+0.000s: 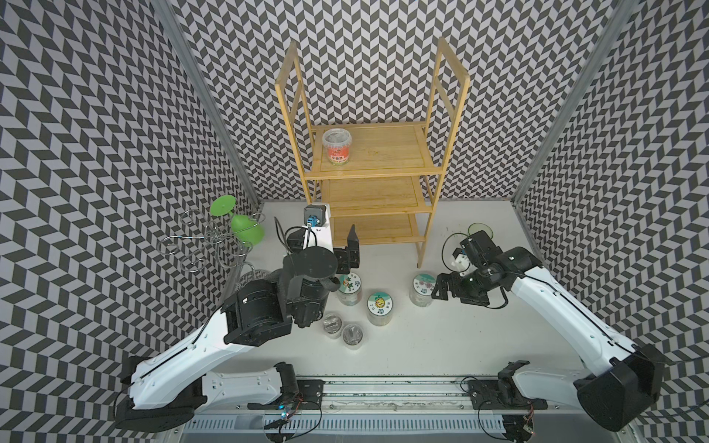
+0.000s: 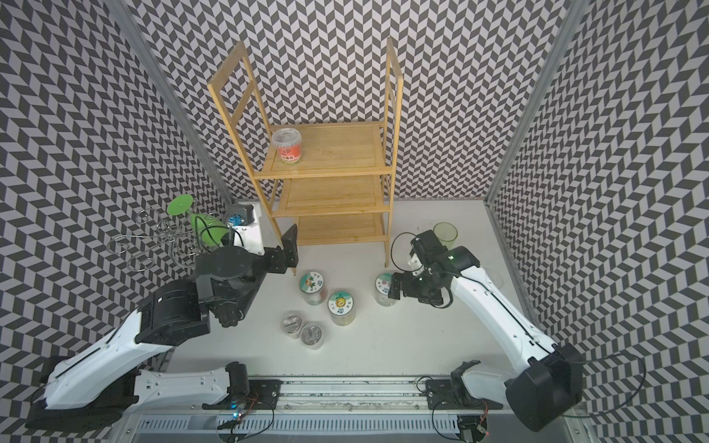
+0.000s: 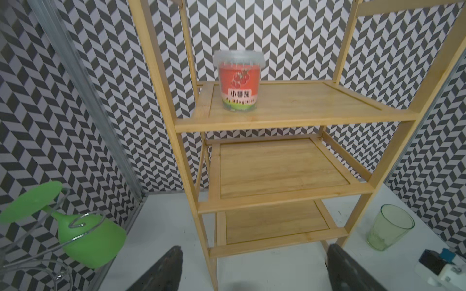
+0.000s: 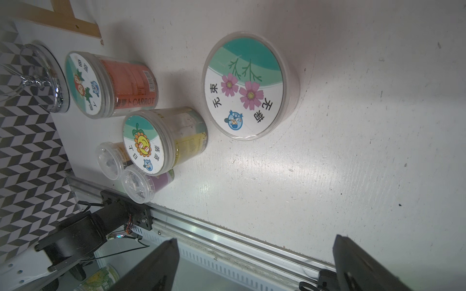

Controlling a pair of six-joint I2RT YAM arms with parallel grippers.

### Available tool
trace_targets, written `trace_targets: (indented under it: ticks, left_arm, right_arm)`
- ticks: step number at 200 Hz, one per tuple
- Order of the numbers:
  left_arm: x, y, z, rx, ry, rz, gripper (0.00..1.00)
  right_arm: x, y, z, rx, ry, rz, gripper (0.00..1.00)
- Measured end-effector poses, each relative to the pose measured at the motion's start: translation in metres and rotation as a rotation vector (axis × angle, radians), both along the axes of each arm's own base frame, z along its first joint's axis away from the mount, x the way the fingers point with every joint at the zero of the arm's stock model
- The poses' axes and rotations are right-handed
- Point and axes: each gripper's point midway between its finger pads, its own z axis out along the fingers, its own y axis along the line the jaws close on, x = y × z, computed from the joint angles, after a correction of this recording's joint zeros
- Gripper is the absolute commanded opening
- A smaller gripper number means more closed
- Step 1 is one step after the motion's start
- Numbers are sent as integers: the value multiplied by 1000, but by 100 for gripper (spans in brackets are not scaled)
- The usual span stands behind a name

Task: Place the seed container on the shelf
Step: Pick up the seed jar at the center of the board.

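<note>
The seed container (image 1: 337, 145) is sitting on the shelf's (image 1: 387, 153) top board, by its left edge. The left end effector (image 1: 352, 249) is hovering spread and empty before the shelf. The right end effector (image 1: 440, 287) is gaping beside a jar (image 1: 422, 284).

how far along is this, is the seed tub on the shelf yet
Done: the red tomato seed tub stands upright on the top board of the shelf, nothing touching it. In hand: nothing; the left gripper and right gripper are both open and empty. Left: apparently little, unless the five jars on the table also count.
</note>
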Motion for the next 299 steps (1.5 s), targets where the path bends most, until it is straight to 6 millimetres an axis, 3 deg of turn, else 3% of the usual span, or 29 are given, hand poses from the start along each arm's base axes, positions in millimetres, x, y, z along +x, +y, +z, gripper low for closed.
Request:
trace_targets:
  ticks: [86,148,208,249,299]
  left_arm:
    - [-28,-2,-142,-31,312,-25,88]
    - [-61,-9,-214,-90,515,-66,88]
    - [-100,-28,-264,-96,693,-125,91]
    - [-113,-26,-295,-92,784,-110,95]
    - [-124,-35,-319,-104,859,-140,99]
  right_arm:
    - [0,-8,5,-23,-21,-56,100]
    - [-2,-13,3,-51,-11,-67,100]
    - [-7,-17,2,-70,5,-58,100]
    - [-10,-18,1,-78,10,-41,100]
    - [-12,-19,0,-83,13,-28,100]
